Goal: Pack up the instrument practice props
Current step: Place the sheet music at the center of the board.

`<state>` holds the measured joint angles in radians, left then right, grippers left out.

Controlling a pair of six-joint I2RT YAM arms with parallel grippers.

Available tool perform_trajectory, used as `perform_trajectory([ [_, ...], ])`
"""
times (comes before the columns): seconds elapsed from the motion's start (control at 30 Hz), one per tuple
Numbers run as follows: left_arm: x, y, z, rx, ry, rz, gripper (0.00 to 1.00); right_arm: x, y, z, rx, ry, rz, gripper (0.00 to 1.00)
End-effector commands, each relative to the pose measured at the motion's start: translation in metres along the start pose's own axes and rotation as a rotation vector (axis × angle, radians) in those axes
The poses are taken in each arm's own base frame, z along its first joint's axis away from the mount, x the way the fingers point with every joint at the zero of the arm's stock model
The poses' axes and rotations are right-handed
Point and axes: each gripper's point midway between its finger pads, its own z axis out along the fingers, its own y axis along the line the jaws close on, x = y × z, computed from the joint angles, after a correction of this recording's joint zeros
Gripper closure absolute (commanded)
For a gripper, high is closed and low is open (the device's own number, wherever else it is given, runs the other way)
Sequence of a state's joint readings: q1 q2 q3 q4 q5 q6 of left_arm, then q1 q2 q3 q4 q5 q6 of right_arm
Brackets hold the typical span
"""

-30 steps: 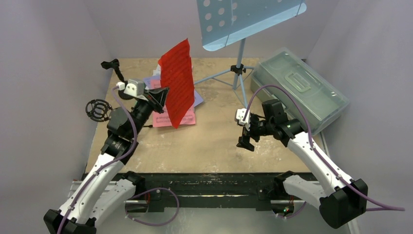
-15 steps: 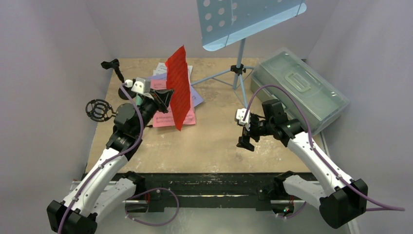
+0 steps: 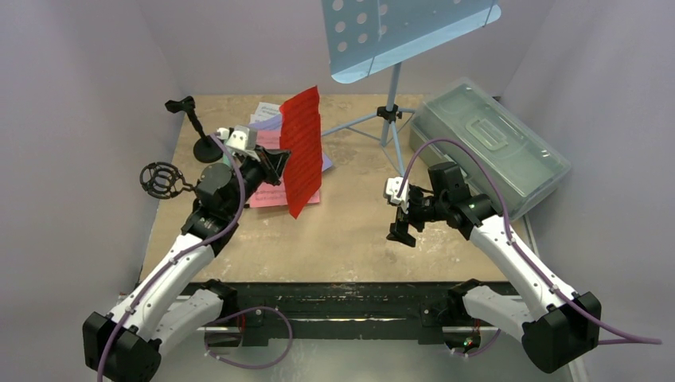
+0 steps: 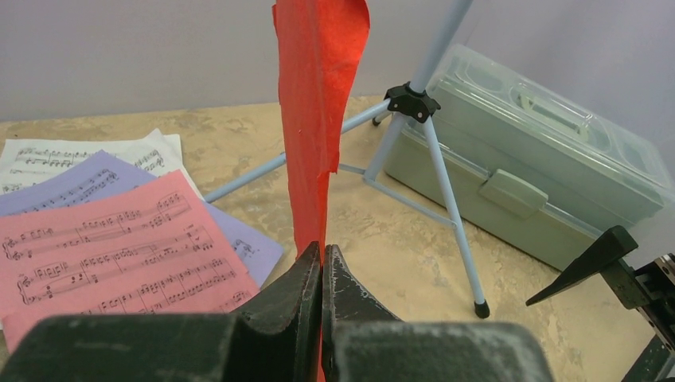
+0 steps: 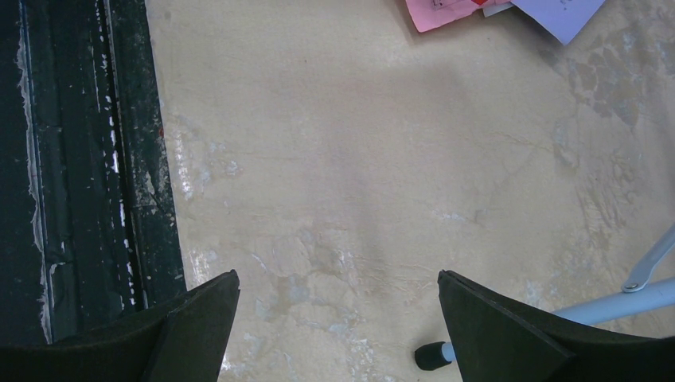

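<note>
The light-blue music rack (image 3: 430, 24) runs off the overhead view's top edge. The red sheet (image 3: 301, 147) hides part of the pink sheet (image 3: 263, 196); its own top is cropped in the left wrist view.

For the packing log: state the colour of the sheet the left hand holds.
Red sheet, clearest in left wrist view.
</note>
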<state>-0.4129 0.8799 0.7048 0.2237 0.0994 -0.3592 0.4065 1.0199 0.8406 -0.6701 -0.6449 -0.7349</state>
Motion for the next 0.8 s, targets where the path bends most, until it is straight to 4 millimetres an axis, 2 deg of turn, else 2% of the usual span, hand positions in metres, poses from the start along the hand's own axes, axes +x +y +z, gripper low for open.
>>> perform_trajectory([
  [0.0,-0.004,-0.008,0.005,0.039,-0.020,-0.021,1.00,-0.001,0.000,-0.001,0.006,-0.010,-0.011,0.01],
  [0.2,0.006,-0.003,0.011,0.038,0.012,-0.034,1.00,-0.001,-0.001,-0.001,0.006,-0.010,-0.010,0.01],
  [0.37,0.016,0.010,0.017,0.020,0.046,-0.064,1.00,-0.001,-0.001,-0.001,0.007,-0.009,-0.011,0.01],
  [0.63,0.029,0.046,0.025,-0.053,0.092,-0.137,1.00,-0.001,-0.001,-0.001,0.007,-0.008,-0.011,0.01],
  [0.77,0.041,0.074,0.029,-0.170,0.136,-0.150,1.00,0.000,-0.001,-0.001,0.007,-0.007,-0.011,0.01],
])
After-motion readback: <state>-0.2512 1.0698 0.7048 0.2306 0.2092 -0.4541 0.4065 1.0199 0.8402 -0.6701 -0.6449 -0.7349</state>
